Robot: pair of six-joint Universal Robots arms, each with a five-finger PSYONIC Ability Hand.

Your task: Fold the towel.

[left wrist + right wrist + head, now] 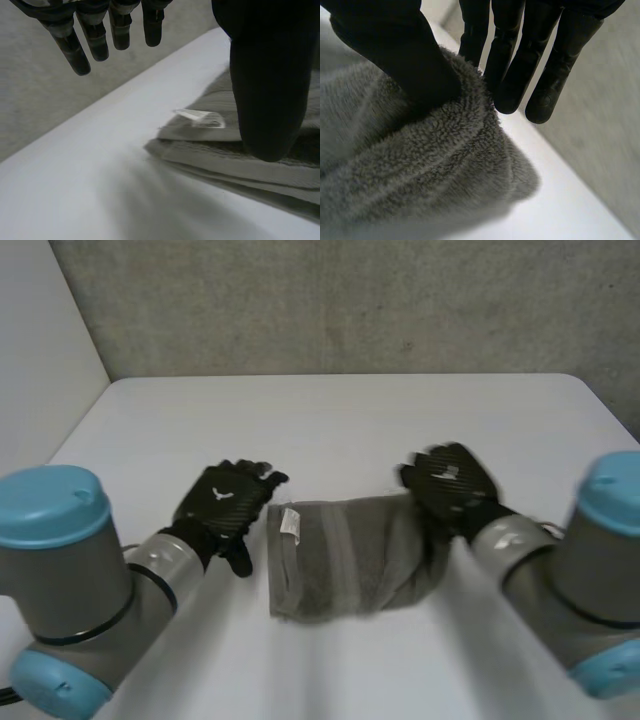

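A grey towel [345,555] lies folded on the white table [330,420], with a white label [290,523] at its left edge. My left hand [228,505] hovers open just left of that edge. In the left wrist view its thumb [267,75] hangs over the towel [280,170] beside the label [200,117], and its fingers [95,40] are straight. My right hand [455,485] is at the towel's right edge. In the right wrist view its thumb [405,55] and fingers [512,65] pinch a raised fold of the towel [420,170].
A grey wall [350,300] runs behind the table's far edge, and a pale wall [40,350] stands at the left. Bare tabletop stretches beyond the towel and in front of it.
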